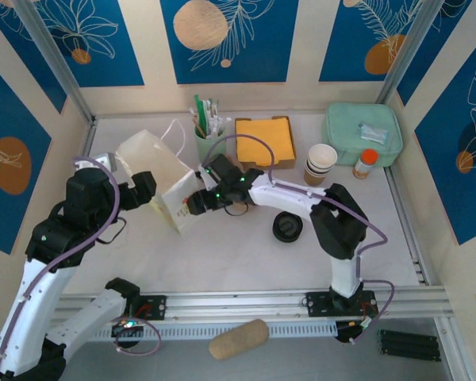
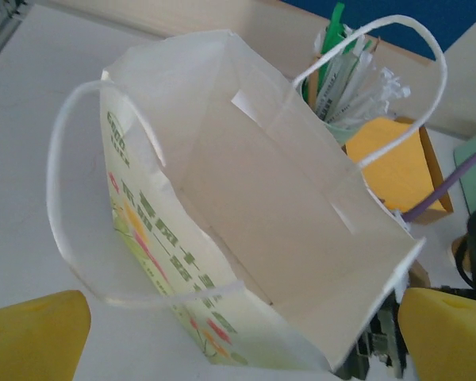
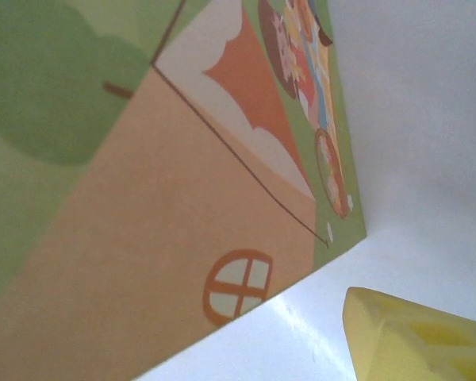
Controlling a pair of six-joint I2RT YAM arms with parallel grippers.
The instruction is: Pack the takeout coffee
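The takeout coffee is out of view. A white paper bag [image 1: 155, 163] with cord handles leans tilted at the table's left centre. Its inside [image 2: 246, 198] looks bare in the left wrist view. My left gripper [image 1: 152, 197] is open, its yellow fingers [image 2: 32, 333] wide apart on either side of the bag's open rim. My right gripper [image 1: 193, 204] sits low against the bag's printed side [image 3: 143, 198]. One yellow finger [image 3: 420, 341] shows far to the right over the table, so it reads as open with nothing held.
A loose black lid lies right of centre under the right arm. A stack of lidless cups [image 1: 320, 164], an orange-capped bottle [image 1: 366, 163], a mint box [image 1: 362, 133], an orange napkin tray [image 1: 263, 141] and a green cup of straws [image 1: 208, 131] line the back.
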